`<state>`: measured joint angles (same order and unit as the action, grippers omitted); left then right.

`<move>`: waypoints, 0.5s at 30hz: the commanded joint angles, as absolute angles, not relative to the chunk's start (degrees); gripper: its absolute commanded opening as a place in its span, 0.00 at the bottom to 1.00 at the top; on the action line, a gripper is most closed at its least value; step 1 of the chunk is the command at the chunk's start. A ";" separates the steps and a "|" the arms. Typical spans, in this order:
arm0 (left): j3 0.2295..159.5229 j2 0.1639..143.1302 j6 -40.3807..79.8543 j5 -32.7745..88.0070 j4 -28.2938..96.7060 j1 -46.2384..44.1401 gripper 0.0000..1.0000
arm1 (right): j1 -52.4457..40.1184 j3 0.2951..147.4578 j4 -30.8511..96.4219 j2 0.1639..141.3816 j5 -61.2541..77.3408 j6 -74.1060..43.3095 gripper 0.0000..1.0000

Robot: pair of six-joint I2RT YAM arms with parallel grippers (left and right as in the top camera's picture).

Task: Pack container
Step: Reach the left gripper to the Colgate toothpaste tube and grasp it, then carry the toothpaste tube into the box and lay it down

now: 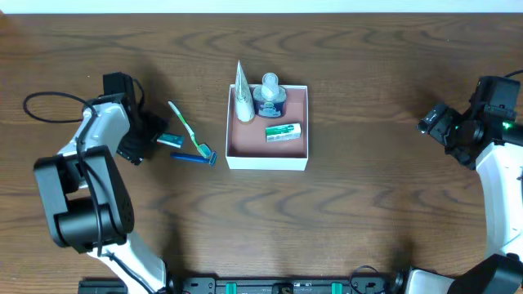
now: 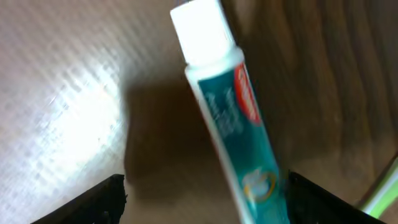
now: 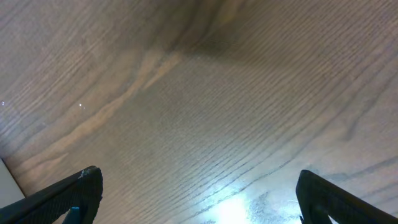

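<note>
The container (image 1: 267, 163) stands mid-table with white walls and a reddish-brown floor. In it are a white cone-shaped tube (image 1: 243, 100), a round blue-grey jar (image 1: 269, 98) and a green-and-white box (image 1: 283, 131). A teal toothpaste tube (image 1: 170, 140) lies on the table left of it. In the left wrist view the toothpaste tube (image 2: 233, 118) sits between the fingers of my open left gripper (image 2: 205, 186), close to the right finger. My left gripper (image 1: 154, 135) is low at the tube. My right gripper (image 1: 431, 122) is open and empty over bare wood at the far right (image 3: 199, 180).
A green toothbrush (image 1: 186, 126) and a blue razor-like item (image 1: 194, 158) lie between the toothpaste and the container. The toothbrush's green handle shows at the right edge of the left wrist view (image 2: 385, 193). A black cable (image 1: 49, 98) loops at the far left.
</note>
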<state>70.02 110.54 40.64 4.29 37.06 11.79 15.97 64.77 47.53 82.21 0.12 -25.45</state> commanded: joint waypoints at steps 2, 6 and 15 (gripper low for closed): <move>71.33 113.47 39.64 4.03 37.21 12.21 0.81 | 16.23 65.47 47.59 81.76 -0.64 -26.11 0.99; 71.33 113.60 38.17 3.97 37.28 12.21 0.81 | 16.23 65.47 47.59 81.76 -0.64 -26.11 0.99; 71.33 113.60 36.10 3.84 40.62 12.21 0.38 | 16.23 65.47 47.59 81.76 -0.64 -26.11 0.99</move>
<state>70.98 112.18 38.17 4.10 39.77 11.90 15.97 64.77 47.53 82.21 0.12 -25.45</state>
